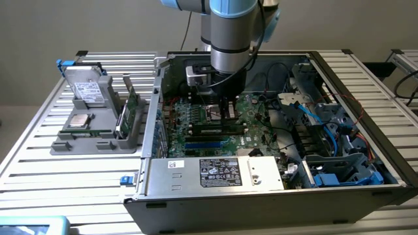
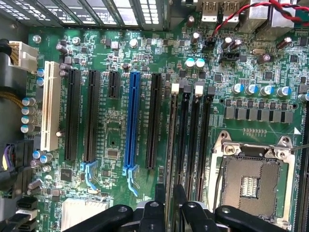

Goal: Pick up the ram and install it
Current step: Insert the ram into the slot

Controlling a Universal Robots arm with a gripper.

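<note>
One ram is stood in a motherboard slot beside the CPU socket, straddled by the gripper; grip cannot be told.

**Setting of the workstation.** A plain, pale beige wall closes the far side of the scene and is evenly lit. In front of it stands a worktable whose top is built of parallel silver aluminium slats running across the view, with dark gaps between them. At the exterior view's left, past the table's edge, a strip of light-coloured floor is visible. At the far right, a second slatted table stands apart from the first. Illumination is soft and diffuse, with only faint shadows.
</note>
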